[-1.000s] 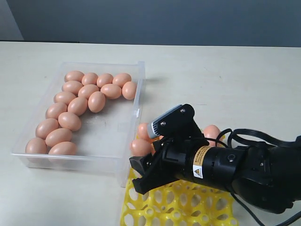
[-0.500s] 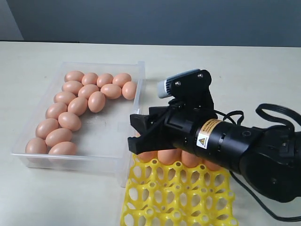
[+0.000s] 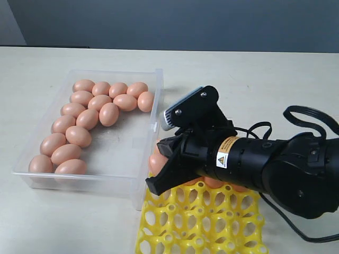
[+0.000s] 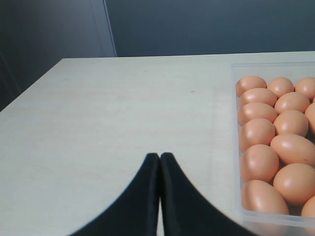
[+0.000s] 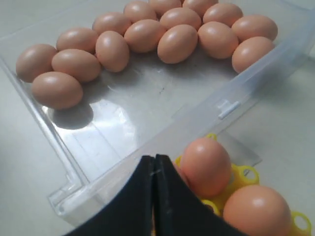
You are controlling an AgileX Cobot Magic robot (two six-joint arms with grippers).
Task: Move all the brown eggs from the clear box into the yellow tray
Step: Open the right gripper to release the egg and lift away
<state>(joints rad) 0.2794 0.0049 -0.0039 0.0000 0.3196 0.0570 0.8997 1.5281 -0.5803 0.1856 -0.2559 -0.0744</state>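
Many matte brown eggs (image 3: 87,118) left in shallow clear box (image 3: 127,145); our right gripper (image 3: 153,185) clenched empty over yellow grid tray (image 3: 201,227), so reopen + reach back nxt.

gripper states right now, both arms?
Left gripper: closed, holding nothing.
Right gripper: closed, holding nothing.

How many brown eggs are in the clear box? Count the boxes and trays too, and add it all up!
brown eggs in the clear box: 17
clear box: 1
yellow tray: 1
total: 19
The eggs on the tray are left out, because the right gripper hides most of them.
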